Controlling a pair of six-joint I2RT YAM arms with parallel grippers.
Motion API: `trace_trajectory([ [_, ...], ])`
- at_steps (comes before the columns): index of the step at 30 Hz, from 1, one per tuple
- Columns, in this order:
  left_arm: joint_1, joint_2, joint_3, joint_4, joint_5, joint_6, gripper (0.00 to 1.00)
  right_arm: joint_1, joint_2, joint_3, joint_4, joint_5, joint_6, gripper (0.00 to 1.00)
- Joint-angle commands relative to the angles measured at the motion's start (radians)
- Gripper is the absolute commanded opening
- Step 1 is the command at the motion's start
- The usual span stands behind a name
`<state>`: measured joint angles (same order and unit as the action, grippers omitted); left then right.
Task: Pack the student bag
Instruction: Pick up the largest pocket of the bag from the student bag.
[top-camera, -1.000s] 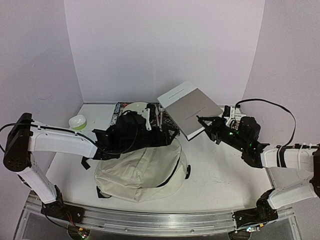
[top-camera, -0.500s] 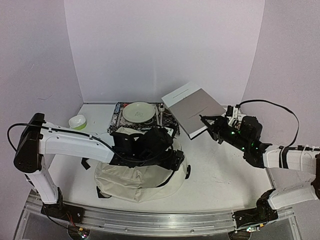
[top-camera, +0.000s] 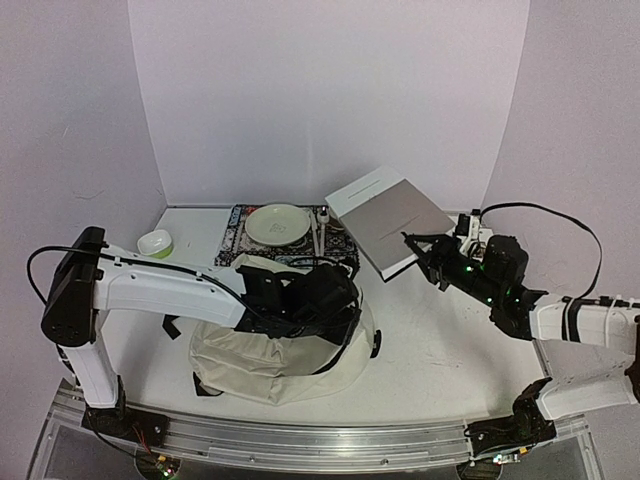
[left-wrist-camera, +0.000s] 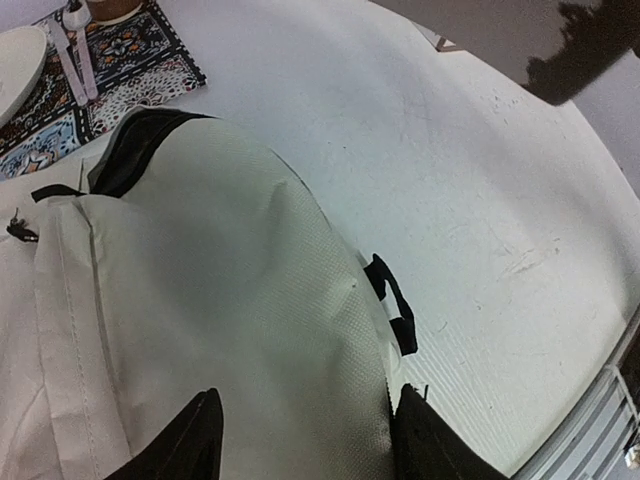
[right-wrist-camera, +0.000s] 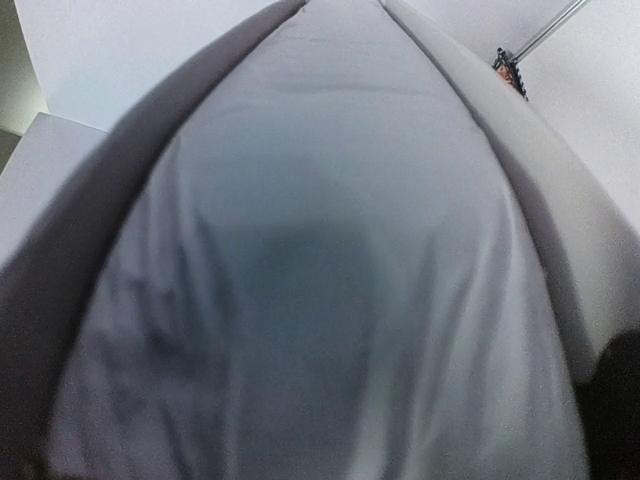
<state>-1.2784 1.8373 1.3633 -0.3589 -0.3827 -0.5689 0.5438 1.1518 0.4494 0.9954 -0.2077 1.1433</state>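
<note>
Tabletop (top-camera: 450, 350), student bag (top-camera: 270, 365) half behind arm (top-camera: 170, 288)

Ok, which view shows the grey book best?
Top external: the whole book shows, held at its near edge by the right gripper. Right wrist gives only a blurred grey close-up of it. Left wrist shows mostly the bag, no book clearly.

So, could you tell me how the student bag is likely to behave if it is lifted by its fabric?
The student bag will probably sag and fold, not hold shape: it lies slumped and creased on the table. Its matte woven cloth should give the left hand decent grip. Pushed, it would likely bunch before sliding, being so soft.
</note>
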Motion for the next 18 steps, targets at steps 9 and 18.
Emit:
trace_trajectory([
  [9,-0.002,-0.033,0.052,-0.086,-0.138,0.020,0.28,-0.003,-0.035,-0.006,0.086,-0.024,0.010,0.35],
  [18,0.011,0.015,0.089,-0.097,-0.028,0.032,0.32,-0.003,-0.035,-0.009,0.084,-0.033,0.016,0.35],
])
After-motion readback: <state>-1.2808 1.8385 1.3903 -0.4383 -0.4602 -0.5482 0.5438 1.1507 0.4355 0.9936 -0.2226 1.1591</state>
